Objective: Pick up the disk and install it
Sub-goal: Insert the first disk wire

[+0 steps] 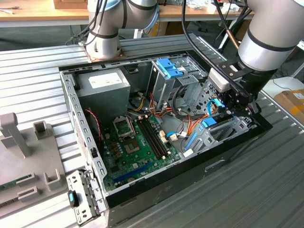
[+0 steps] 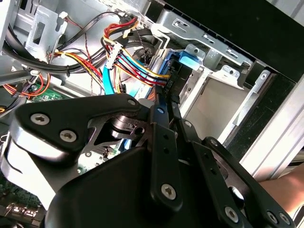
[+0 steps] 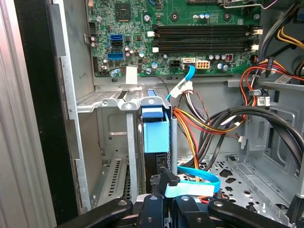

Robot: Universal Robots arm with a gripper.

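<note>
An open computer case (image 1: 90,156) lies on its side on a ribbed metal table (image 1: 266,190), its motherboard (image 1: 137,147) facing up. The arm reaches down into the case at the corner nearest the exterior view's right edge, where the gripper (image 1: 237,102) hangs just above the drive bay (image 1: 228,128).

In the first wrist view the disk (image 3: 156,133) stands on edge in a slot of that bay, its light blue carrier between two grey metal rails, close beside the case's side wall (image 3: 71,118). The gripper (image 3: 164,202) sits directly behind the disk's rear end; its jaws are nearly closed, but whether they are clamped on something there cannot be told. A flat blue cable (image 3: 199,178) loops just beside the disk, and a bundle of red, yellow and orange wires (image 3: 199,126) runs past it.

The second wrist view shows the gripper's black linkage (image 2: 161,156) aimed at the blue carrier end (image 2: 187,61).

A tall metal cage with a blue latch (image 1: 168,69) stands near the case's far wall, beside the power supply (image 1: 104,83).
</note>
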